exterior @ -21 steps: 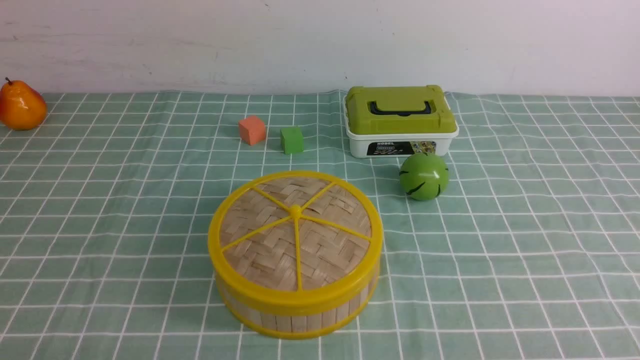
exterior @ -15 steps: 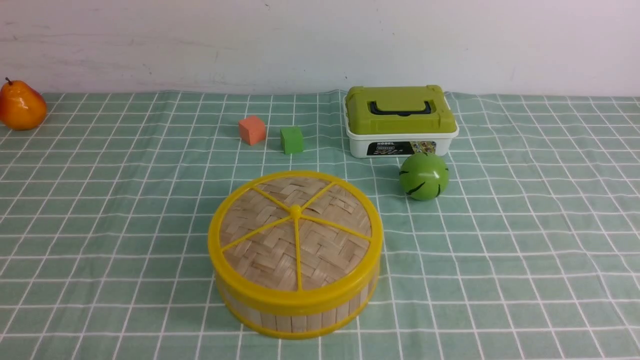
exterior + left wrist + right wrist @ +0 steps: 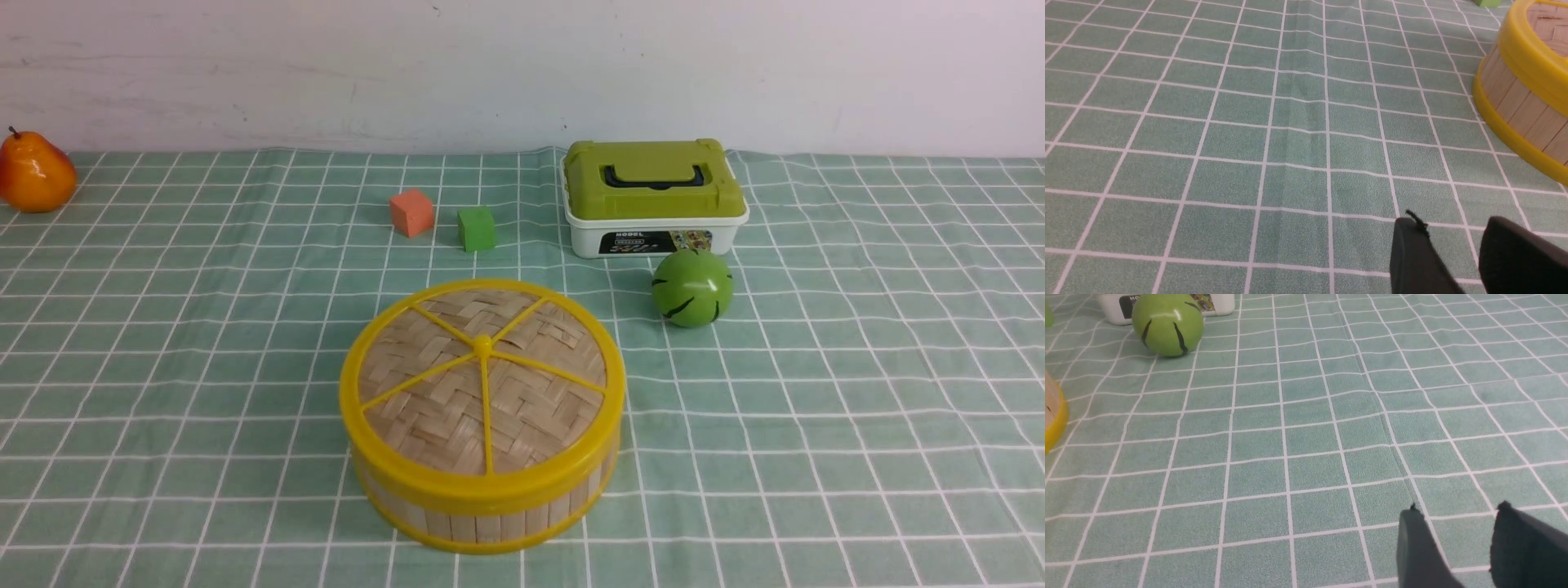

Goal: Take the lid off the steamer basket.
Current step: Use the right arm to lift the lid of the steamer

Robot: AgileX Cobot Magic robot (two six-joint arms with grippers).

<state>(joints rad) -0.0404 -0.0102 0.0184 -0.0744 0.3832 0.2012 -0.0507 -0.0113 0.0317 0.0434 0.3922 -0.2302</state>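
Note:
The lid [image 3: 457, 408], a woven tan disc with a yellow rim, yellow spokes and a centre knob, sits closed on the steamer basket [image 3: 490, 518] near the front middle of the cloth. Neither arm shows in the front view. In the left wrist view my left gripper [image 3: 1449, 222] hovers over bare cloth, open and empty. The lid's rim [image 3: 1527, 53] and the basket's slat wall [image 3: 1523, 106] lie off to one side of it. My right gripper [image 3: 1458, 508] is also open and empty over the cloth, with the basket's edge [image 3: 1053, 416] far from it.
A white box with a green lid [image 3: 653, 192] stands at the back. A green ball [image 3: 692, 287] lies in front of it. An orange cube [image 3: 411, 211] and a green cube [image 3: 476, 228] sit behind the basket. A pear [image 3: 34, 171] rests far left.

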